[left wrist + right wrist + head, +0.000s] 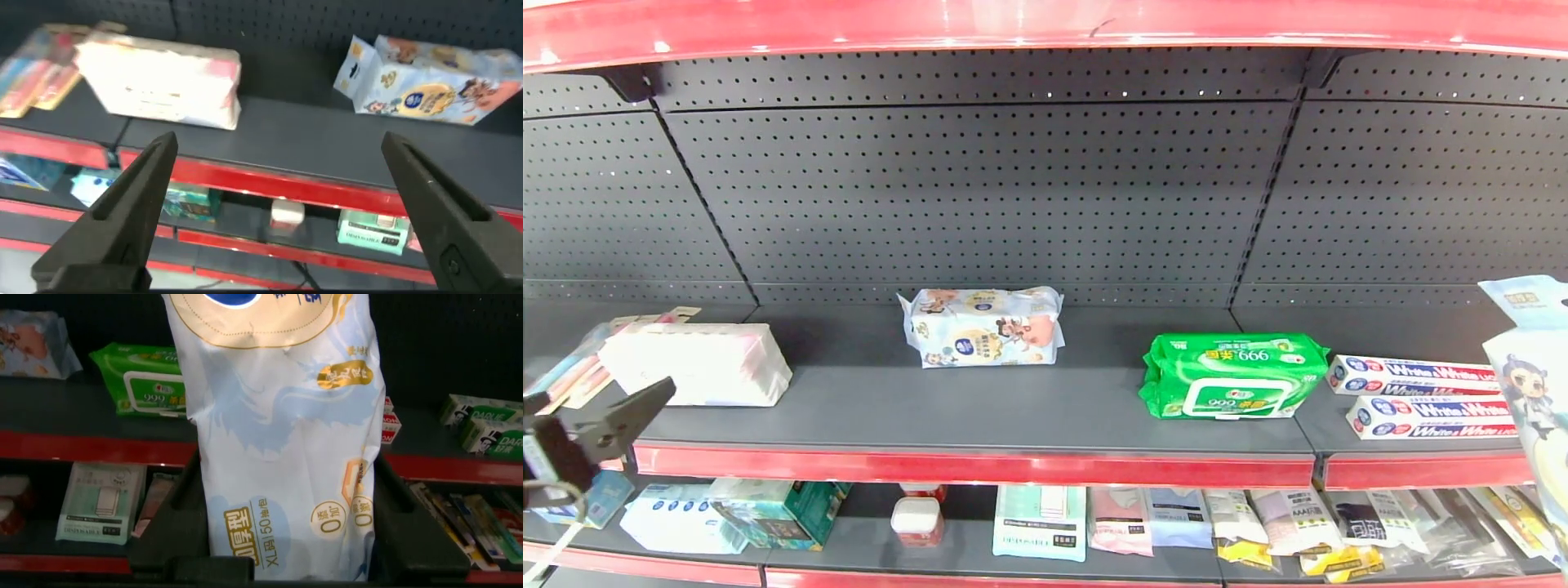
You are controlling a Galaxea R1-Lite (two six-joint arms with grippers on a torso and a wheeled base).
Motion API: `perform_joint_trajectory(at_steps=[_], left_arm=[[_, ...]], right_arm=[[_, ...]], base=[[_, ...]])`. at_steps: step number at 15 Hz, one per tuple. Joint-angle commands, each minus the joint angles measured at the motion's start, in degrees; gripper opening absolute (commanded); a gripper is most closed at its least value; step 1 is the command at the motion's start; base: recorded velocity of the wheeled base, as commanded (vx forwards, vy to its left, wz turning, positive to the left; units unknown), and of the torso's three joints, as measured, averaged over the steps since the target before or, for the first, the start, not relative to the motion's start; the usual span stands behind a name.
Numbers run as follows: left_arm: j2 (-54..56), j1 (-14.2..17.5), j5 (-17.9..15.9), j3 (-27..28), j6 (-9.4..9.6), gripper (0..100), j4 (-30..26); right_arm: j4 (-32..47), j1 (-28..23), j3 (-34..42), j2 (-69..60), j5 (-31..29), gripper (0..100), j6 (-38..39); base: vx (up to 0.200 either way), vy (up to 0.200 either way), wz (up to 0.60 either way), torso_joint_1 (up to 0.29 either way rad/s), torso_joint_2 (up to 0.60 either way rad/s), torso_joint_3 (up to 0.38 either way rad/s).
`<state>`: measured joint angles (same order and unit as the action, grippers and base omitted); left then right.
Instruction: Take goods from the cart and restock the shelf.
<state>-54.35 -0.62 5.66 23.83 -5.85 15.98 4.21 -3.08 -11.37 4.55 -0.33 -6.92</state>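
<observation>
The pale blue pack [286,433] stands upright in the right claw [286,506], whose jaws clamp its lower sides. It hangs in front of the shelf [1013,408], not yet on it. Beyond this claw lie the green wipes pack [1229,376] and two toothpaste boxes [1417,392], so the board straight ahead looks taken. The step in hand seems to be the carry-in: goods picked, placing still to come. The next move likely calls for shifting the claw toward the left arm's side, to the bare stretch between the green wipes pack and the cartoon-printed pack [980,327]. There it must clear the red front lip and set the tall, soft pack down without toppling it. The left claw [274,204] is spread wide and empty, with the white tissue pack [698,363] just beyond it.
</observation>
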Motion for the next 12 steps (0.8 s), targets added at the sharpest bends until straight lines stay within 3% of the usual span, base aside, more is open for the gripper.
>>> perform_joint_trajectory(at_steps=[1, 3, 5, 6, 8, 9, 10, 12], left_arm=[[-23.0, -3.33, -0.03, -2.65, -0.56, 100, 16.19], [-36.8, -4.74, 1.9, -1.68, -0.92, 100, 31.57], [-48.13, -6.06, 6.03, 1.04, -1.0, 100, 44.49], [-51.65, -6.76, 7.09, 3.24, -1.36, 100, 47.21], [-54.02, -7.29, 7.35, 5.87, -2.15, 100, 47.12], [-54.2, -7.29, 5.15, 5.96, -1.88, 100, 47.39], [-54.02, -7.11, 0.85, 6.49, -0.74, 100, 47.39], [-54.73, -5.18, -7.33, 9.13, 7.26, 100, 46.6]], right_arm=[[0.01, 0.01, 0.48, 0.11, -0.02, 0, -0.02], [0.01, 0.1, 1.0, 0.11, 0.15, 0, -0.28], [0.01, 0.1, 1.18, 0.11, 0.59, 0, -1.25], [0.01, 0.1, 1.35, 0.11, 0.68, 0, -1.43], [0.01, 0.1, 1.53, 0.11, 0.68, 0, -1.43], [0.01, 0.1, 1.62, 0.11, 0.68, 0, -1.43], [0.01, 0.1, 1.79, 0.11, 0.68, 0, -1.43], [0.01, 0.1, 2.23, 0.11, 0.59, 0, -1.78]], base=[[0.0, 0.0, 0.0, 0.0, 0.0, 0.0], [0.0, 0.0, 0.0, 0.0, 0.0, 0.0], [0.0, 0.0, 0.0, 0.0, 0.0, 0.0], [0.0, 0.0, 0.0, 0.0, 0.0, 0.0], [0.0, 0.0, 0.0, 0.0, 0.0, 0.0], [0.0, 0.0, 0.0, 0.0, 0.0, 0.0], [0.0, 0.0, 0.0, 0.0, 0.0, 0.0], [0.0, 0.0, 0.0, 0.0, 0.0, 0.0]])
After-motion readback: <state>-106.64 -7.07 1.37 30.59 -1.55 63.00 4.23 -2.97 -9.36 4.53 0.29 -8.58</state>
